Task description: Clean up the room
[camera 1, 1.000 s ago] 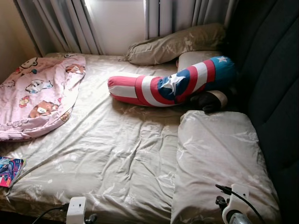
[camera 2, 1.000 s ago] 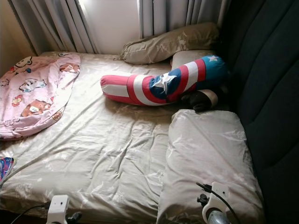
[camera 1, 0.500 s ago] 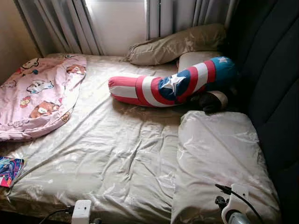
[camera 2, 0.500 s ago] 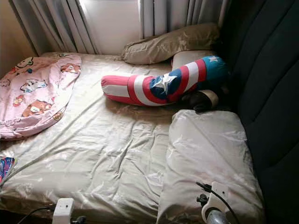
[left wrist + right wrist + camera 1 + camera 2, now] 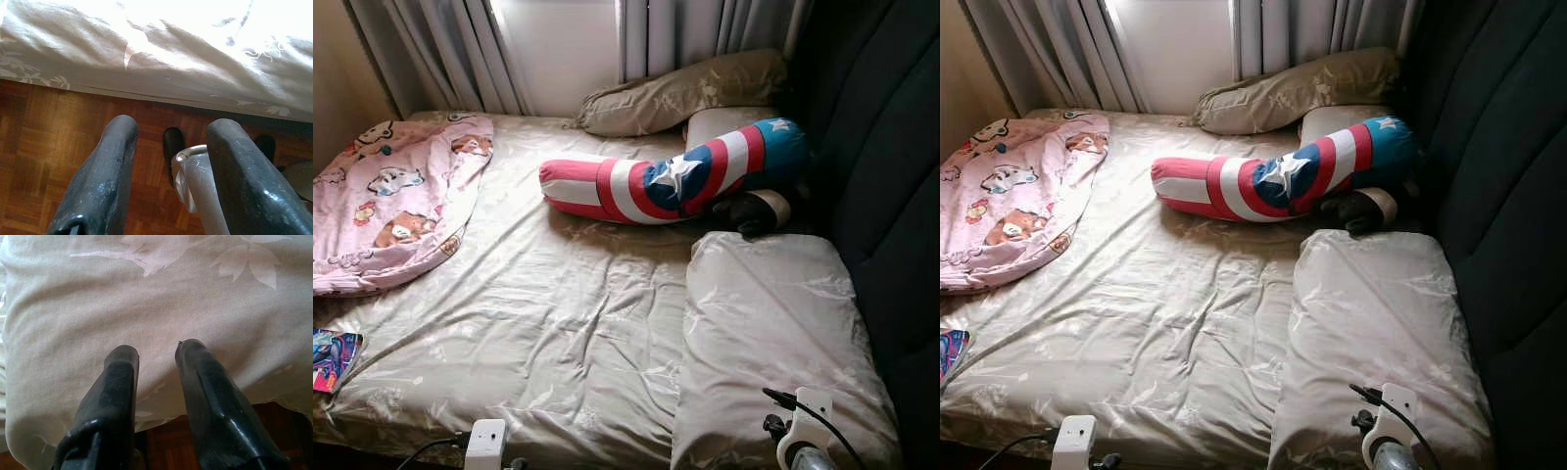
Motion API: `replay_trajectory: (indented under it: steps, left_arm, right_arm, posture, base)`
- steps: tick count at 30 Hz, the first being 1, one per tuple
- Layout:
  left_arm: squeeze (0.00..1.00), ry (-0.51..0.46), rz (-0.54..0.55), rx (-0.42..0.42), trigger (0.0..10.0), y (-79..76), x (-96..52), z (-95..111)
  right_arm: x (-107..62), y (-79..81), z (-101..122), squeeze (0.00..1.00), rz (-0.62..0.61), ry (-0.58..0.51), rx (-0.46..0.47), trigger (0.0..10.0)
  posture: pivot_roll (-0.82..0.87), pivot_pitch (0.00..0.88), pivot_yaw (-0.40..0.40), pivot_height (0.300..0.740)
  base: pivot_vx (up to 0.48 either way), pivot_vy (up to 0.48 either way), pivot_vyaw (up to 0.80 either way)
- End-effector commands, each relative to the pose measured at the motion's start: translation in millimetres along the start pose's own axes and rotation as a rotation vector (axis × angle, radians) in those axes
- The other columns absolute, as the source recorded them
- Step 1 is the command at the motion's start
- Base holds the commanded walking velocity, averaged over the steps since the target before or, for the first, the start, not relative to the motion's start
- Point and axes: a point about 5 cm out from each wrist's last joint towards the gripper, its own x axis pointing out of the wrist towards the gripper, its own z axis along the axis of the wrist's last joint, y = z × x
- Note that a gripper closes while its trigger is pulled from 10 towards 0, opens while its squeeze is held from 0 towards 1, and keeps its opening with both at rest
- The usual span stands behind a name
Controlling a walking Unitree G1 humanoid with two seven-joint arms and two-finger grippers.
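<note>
A bed (image 5: pixel 558 323) covered by a wrinkled beige sheet is seen, with a star-and-stripes bolster (image 5: pixel 675 181) lying across it near the headboard (image 5: pixel 891 196). A dark object (image 5: pixel 754 211) tucked beside the bolster is partly hidden and cannot be identified. A pink cartoon blanket (image 5: pixel 391 201) is cut off at the edge. The left gripper (image 5: pixel 168 142) is held apart above parquet floor (image 5: pixel 44 147); the right gripper (image 5: pixel 156 355) is parted narrowly over a beige pillow (image 5: pixel 769 333).

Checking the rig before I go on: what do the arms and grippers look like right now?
Each gripper has two long, glossy black, round-tipped fingers: left gripper, right gripper. In the head views, the left wrist carries a white boxy housing with a black cable, and the right wrist a white rounded bracket with a thin black cable over silver.
</note>
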Motion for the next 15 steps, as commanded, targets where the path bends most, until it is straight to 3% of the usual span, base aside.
replay_trajectory:
  steps: [1,15]
  left_arm:
    - [0.0,0.016,0.009,0.005,10.0,1.5,-0.2,-1.7]
    - [0.0,0.008,0.011,0.006,10.0,1.9,0.6,2.1]
  right_arm:
    - [0.6,2.3,1.2,0.0,0.002,0.006,-0.002,10.0]
    - [1.8,4.4,6.8,0.0,0.0,-0.006,0.012,10.0]
  posture:
    - [-0.03,0.019,-0.012,0.74]
    - [-0.03,0.031,-0.008,0.74]
  base:
    - [0.0,0.0,0.0]
    - [0.0,0.0,0.0]
